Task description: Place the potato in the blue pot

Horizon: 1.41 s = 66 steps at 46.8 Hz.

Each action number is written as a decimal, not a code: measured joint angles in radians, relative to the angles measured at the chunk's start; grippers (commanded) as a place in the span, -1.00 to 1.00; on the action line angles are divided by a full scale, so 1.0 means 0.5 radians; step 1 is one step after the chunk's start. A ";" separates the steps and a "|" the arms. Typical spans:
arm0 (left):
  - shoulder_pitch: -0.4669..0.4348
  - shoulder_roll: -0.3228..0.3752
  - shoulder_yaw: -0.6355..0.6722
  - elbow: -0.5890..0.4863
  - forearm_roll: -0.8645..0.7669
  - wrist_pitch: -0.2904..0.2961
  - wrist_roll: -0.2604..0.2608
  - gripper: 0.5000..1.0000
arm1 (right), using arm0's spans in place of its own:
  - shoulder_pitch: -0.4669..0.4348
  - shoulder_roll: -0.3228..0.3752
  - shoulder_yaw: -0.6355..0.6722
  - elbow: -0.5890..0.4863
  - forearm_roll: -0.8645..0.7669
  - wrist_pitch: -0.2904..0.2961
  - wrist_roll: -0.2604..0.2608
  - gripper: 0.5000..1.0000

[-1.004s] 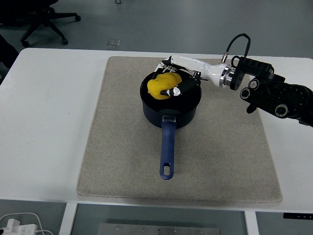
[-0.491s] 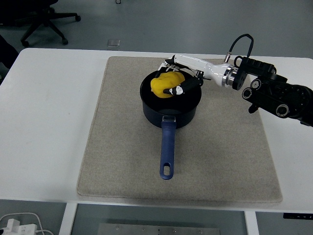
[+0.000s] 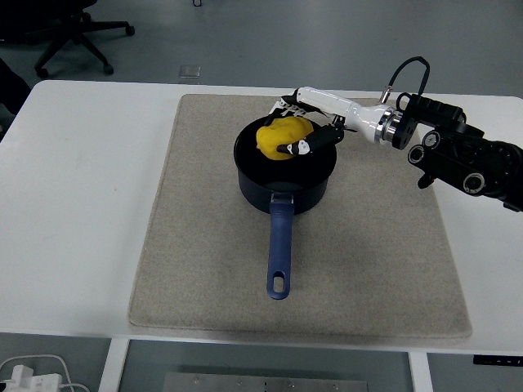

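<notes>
- My right hand (image 3: 306,131), black-fingered on a white wrist, is clenched around the lumpy yellow potato (image 3: 283,137), which sits over the mouth of the round dark-blue pot with the long blue handle (image 3: 285,173), toward its 1 o'clock rim.
- Whether the potato rests on the pot's floor or hangs just above it, I cannot tell from this angle.
- Risk one, as I judge it: opening my fingers while the potato is this close to the rim could let it roll against the wall or tip out over the far edge.
- Risk two: a finger catching the rim as I pull away toward 2 o'clock could drag or spin the pot, since its handle points free toward 6 o'clock.
- The pot stands on a beige, felt-like square mat (image 3: 188,245) that covers the middle of the white bench (image 3: 73,204).
- Beyond the bench at 12 o'clock lies grey floor, with the base of a black office chair (image 3: 69,37) at 11 o'clock.
- A white cable and plug (image 3: 24,376) show below the near edge at 7 o'clock.
</notes>
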 measured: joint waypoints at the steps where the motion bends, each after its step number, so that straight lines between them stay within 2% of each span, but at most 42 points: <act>1: 0.000 0.000 0.000 0.000 0.000 0.000 0.000 0.99 | 0.000 0.000 0.000 0.000 0.000 0.000 -0.001 -0.71; 3: 0.000 0.000 -0.001 0.000 0.000 0.000 0.000 0.99 | 0.000 0.000 0.000 0.000 0.002 0.001 -0.002 -0.63; 11: 0.000 0.000 0.001 0.000 0.001 0.000 -0.001 0.99 | 0.000 -0.004 0.005 0.001 0.003 0.008 -0.003 -0.56; 15: 0.000 0.000 0.000 0.000 0.001 0.000 -0.001 0.99 | 0.000 -0.016 0.009 0.003 0.003 0.013 -0.006 -0.41; 23: 0.000 0.000 0.000 0.000 0.001 0.000 -0.001 0.99 | -0.002 -0.016 0.012 0.004 0.006 0.013 -0.012 0.28; 26: 0.000 0.000 0.000 0.000 0.001 0.000 -0.001 0.99 | -0.002 -0.016 0.013 0.004 0.006 0.011 -0.012 0.67; 27: 0.000 0.000 0.000 0.000 0.001 0.000 0.000 0.99 | -0.002 -0.016 0.014 0.004 0.006 0.010 -0.012 0.69; 49: 0.000 0.000 0.000 0.000 0.000 0.000 -0.001 0.99 | 0.026 -0.050 0.015 0.015 0.094 0.011 -0.024 0.70; 56: 0.000 0.000 0.000 0.000 0.000 0.000 -0.001 0.99 | 0.036 -0.102 0.027 0.025 0.096 0.019 -0.024 0.70; 66: 0.000 0.000 0.000 0.000 0.000 0.000 0.001 0.99 | 0.049 -0.132 0.043 0.028 0.096 0.071 -0.024 0.70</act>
